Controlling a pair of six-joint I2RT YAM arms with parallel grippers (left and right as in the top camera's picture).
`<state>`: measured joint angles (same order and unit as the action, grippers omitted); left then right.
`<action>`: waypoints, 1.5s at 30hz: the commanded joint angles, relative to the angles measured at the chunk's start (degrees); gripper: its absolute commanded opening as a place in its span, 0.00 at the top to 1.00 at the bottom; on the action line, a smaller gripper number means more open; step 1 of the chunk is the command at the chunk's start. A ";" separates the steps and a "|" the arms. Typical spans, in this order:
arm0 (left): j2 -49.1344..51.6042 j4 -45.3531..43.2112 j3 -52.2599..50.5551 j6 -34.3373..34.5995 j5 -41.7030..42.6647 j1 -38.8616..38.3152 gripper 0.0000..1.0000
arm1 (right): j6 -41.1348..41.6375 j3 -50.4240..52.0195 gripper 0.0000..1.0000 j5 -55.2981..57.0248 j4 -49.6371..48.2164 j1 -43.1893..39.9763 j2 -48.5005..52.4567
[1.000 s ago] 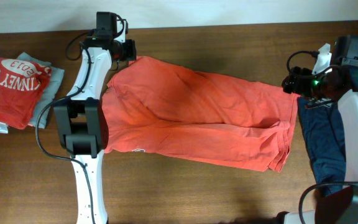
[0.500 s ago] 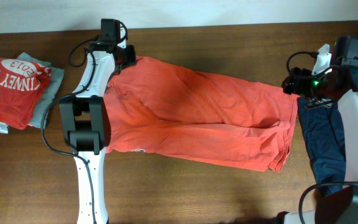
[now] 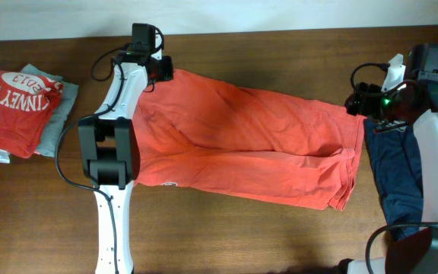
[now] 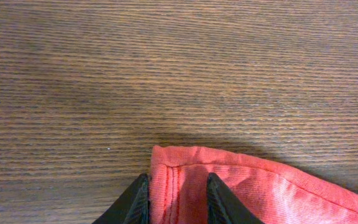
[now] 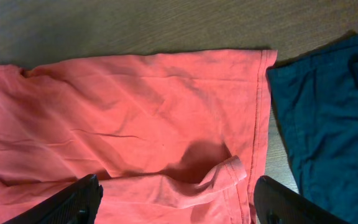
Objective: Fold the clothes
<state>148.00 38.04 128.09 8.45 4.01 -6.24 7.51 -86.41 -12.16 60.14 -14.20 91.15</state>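
Desk (image 3: 226,236): dark wood, seen whole from overhead only.
T-shirt (image 3: 242,144): red-orange, spread flat across the desk's middle; small white mark (image 3: 169,183) by its near hem.
Left gripper (image 4: 176,186): at the T-shirt's far-left corner, near the desk's far edge. Its wrist view shows narrow-set fingers (image 4: 135,202) straddling the hemmed corner; cannot tell whether they pinch it. Overhead hides the fingertips.
Right gripper (image 5: 176,183): jaws wide apart, holding nothing, above the T-shirt's right end.
Navy garment (image 5: 328,106): at the desk's right edge, just beside the T-shirt; partly under the arm from overhead.
Folded pile: red printed shirt (image 3: 14,110) on grey cloth (image 3: 55,125), left edge, overhead only.
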 commanded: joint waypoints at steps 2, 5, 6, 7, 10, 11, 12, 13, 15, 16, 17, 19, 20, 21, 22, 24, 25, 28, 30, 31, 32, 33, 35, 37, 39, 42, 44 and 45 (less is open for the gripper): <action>3.82 0.09 0.94 0.09 -0.42 0.22 0.70 | -1.33 -0.76 0.17 -0.72 0.59 0.31 -0.02; 4.20 -0.81 0.94 0.07 -0.44 0.22 0.86 | -1.33 -0.76 0.17 -0.72 0.55 0.33 -0.02; 4.20 -1.51 0.96 0.07 -0.44 0.22 0.96 | -1.33 -0.76 0.17 -0.72 0.55 0.31 -0.02; 4.20 -1.97 0.96 0.09 -0.42 0.22 0.99 | -1.33 -0.76 0.17 -0.74 0.55 0.33 -0.02; 4.17 -4.68 0.98 0.09 -0.42 0.24 0.99 | -1.33 -0.76 0.17 -0.74 0.55 0.33 -0.02; 4.17 -4.83 1.16 0.09 -0.42 0.28 0.99 | -1.33 -0.76 0.17 -0.74 0.55 0.33 -0.02; 4.17 -4.83 1.66 0.07 -0.42 0.28 0.99 | -1.31 -0.76 0.17 -0.74 0.52 0.33 -0.02; 4.17 -4.83 2.69 0.07 -0.42 0.37 0.99 | -1.31 -0.76 0.17 -0.74 0.50 0.33 -0.02; 4.13 -4.61 4.94 0.04 -0.42 0.39 0.99 | -1.33 -0.76 0.17 -0.72 0.50 0.33 -0.02; 4.13 -4.17 7.17 0.04 -0.42 0.37 0.99 | -1.33 -0.76 0.17 -0.72 0.52 0.33 -0.02; 4.13 -4.09 7.96 0.04 -0.42 0.37 0.99 | -1.33 -0.76 0.17 -0.72 0.52 0.33 -0.02; 4.13 -2.89 12.39 -0.59 -0.42 0.37 0.99 | -1.33 -0.76 0.17 -0.72 0.52 0.31 -0.02; 4.13 -2.34 14.32 -1.20 -0.42 0.37 0.99 | -1.33 -0.76 0.17 -0.74 0.52 0.31 -0.02; 4.13 -1.73 16.15 -2.19 -0.42 0.37 0.99 | -1.33 -0.76 0.17 -0.72 0.55 0.33 -0.02; 4.13 -1.07 17.88 -3.17 -0.42 0.37 0.99 | -1.33 -0.76 0.17 -0.72 0.52 0.33 -0.02; 4.13 0.96 21.68 -5.18 -0.42 0.37 0.99 | -1.33 -0.76 0.17 -0.72 0.52 0.33 -0.02; 4.13 1.73 22.62 -5.51 -0.42 0.37 0.99 | -1.33 -0.76 0.17 -0.72 0.52 0.33 -0.02; 4.13 4.87 24.26 -5.51 -0.39 0.37 0.99 | -1.33 -0.76 0.17 -0.72 0.52 0.33 -0.02; 4.13 7.87 24.33 -5.51 -0.39 0.37 0.99 | -1.33 -0.76 0.17 -0.72 0.52 0.33 -0.02; 4.13 9.44 24.33 -5.51 -0.42 0.37 0.99 | -1.33 -0.76 0.17 -0.72 0.52 0.31 -0.02; 4.13 11.65 24.33 -5.51 -0.42 0.37 0.99 | -1.33 -0.76 0.17 -0.72 0.52 0.33 -0.02; 4.13 13.38 24.33 -5.51 -0.42 0.37 0.99 | -1.33 -0.76 0.17 -0.72 0.52 0.33 -0.02; 4.13 17.49 24.33 -6.01 -0.39 0.37 0.99 | -1.36 -0.76 0.17 -0.72 0.52 0.33 -0.02; 4.04 22.18 24.50 -7.26 -0.39 0.37 0.99 | -1.38 -0.76 0.17 -0.72 0.55 0.33 -0.02; 4.00 26.29 25.09 -7.43 -0.42 0.37 0.99 | -1.62 -0.76 0.16 -0.72 0.50 0.31 -0.02; 4.00 33.09 27.15 -10.38 -0.39 0.37 0.99 | -2.67 -0.76 0.17 -0.72 0.44 0.35 -0.02; 4.00 38.16 28.20 -10.93 -0.39 0.35 0.99 | -2.64 -0.76 0.17 -0.74 0.44 0.37 0.09; 4.00 40.13 28.30 -10.93 -0.39 0.33 0.99 | -2.67 -0.76 0.17 -0.72 0.44 0.35 0.24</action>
<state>152.18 74.28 154.12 -0.03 3.81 -6.20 5.65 -86.41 -12.16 60.58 -14.20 91.15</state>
